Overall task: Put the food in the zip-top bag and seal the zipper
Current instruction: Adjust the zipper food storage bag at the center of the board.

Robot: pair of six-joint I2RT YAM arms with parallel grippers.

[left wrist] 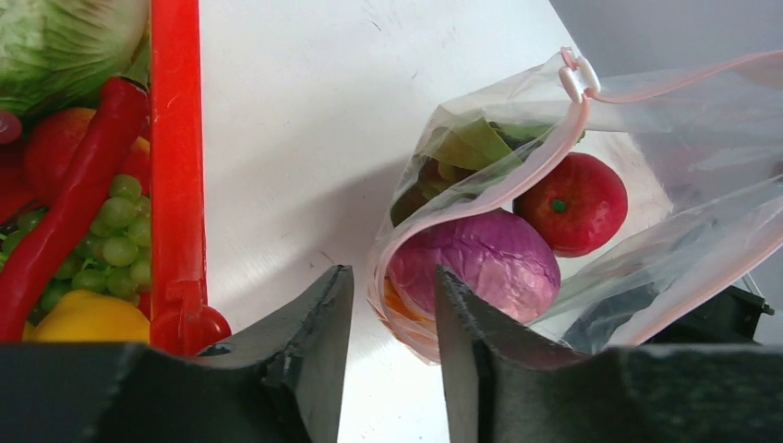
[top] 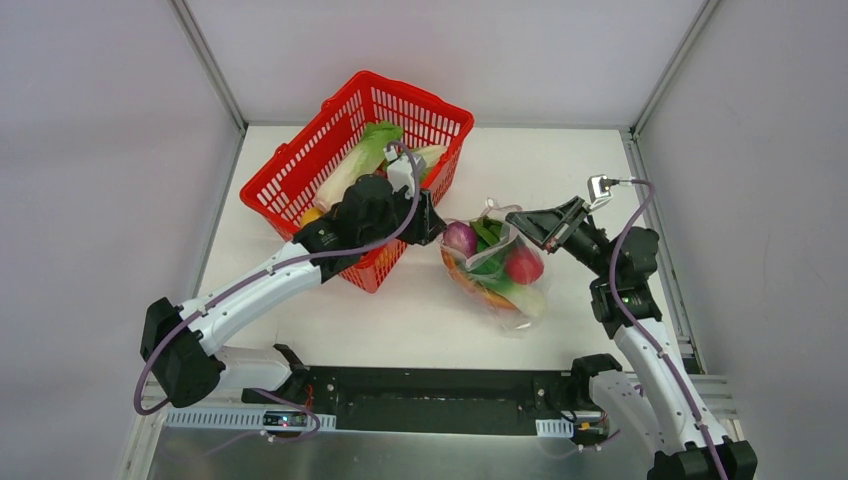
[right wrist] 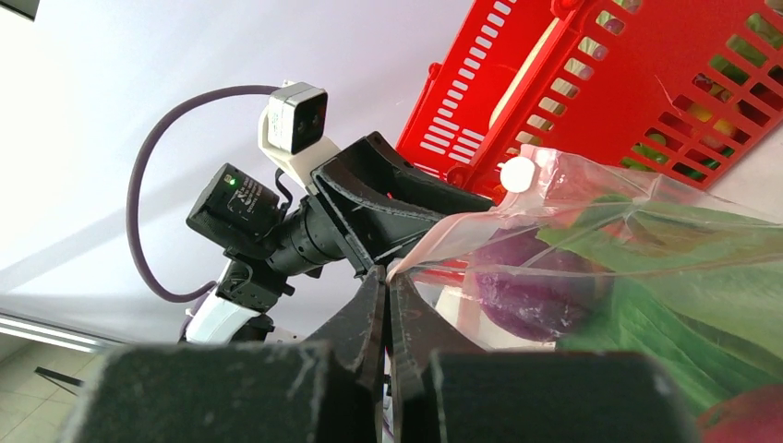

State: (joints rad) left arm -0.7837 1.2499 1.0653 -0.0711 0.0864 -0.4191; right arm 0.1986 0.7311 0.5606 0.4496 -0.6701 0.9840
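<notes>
Over on the left, the red basket (top: pixel 300 172) sits on the white table (top: pixel 400 310). It holds bok choy (top: pixel 368 148), a red chili (left wrist: pixel 74 203), grapes (left wrist: pixel 115 231) and a lemon (left wrist: pixel 88 316). From above, the left arm (top: pixel 260 285) covers its near corner. Beside the basket, the left claw (left wrist: pixel 393 277) has its jaws a little apart at the pink zipper (left wrist: pixel 547 146); I cannot tell if they touch it. The zip-top bag (left wrist: pixel 702 120) lies mid-table, mouth open, holding a purple ball (left wrist: pixel 480 258), a red ball (left wrist: pixel 572 203) and green leaves (left wrist: pixel 471 143). An orange piece below is mostly hidden. The right claw (right wrist: pixel 388 281) is squeezed tight on the bag's edge. Bare table lies in front; the side wall (top: pixel 760 150) is near.
</notes>
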